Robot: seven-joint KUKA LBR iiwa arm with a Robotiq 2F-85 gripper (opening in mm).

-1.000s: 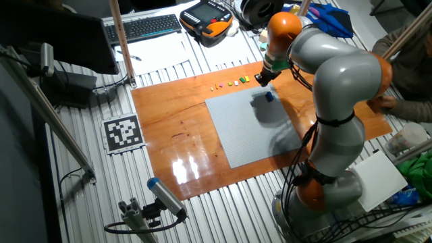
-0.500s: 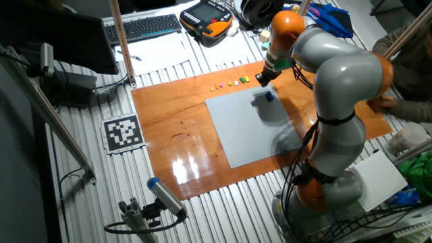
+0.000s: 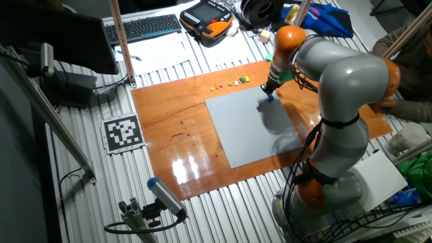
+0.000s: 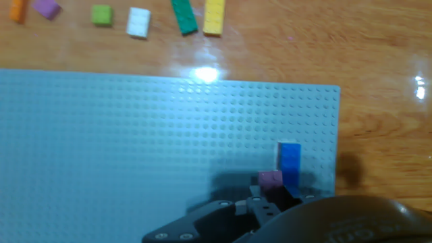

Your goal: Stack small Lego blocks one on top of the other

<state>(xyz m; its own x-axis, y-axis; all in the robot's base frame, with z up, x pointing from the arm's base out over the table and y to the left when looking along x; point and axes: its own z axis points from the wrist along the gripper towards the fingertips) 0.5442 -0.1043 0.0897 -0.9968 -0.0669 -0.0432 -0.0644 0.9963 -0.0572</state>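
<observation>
We hold a pink brick (image 4: 270,179) gripped between our fingers (image 4: 262,200) just beside the blue brick (image 4: 289,160) on the grey plate (image 4: 135,148) near the counter's (image 3: 169,128) far edge, probably to stack it there, while spare bricks (image 4: 138,21) wait behind.

9 small Lego blocks (image 4: 289,159), 1 grey baseplate (image 4: 135,142), 1 arm (image 3: 337,74).

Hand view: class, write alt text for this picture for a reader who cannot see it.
A gripper holds a pink brick just above a grey baseplate, beside a blue brick standing on the plate. Six loose bricks lie in a row on the wooden table beyond.
</observation>
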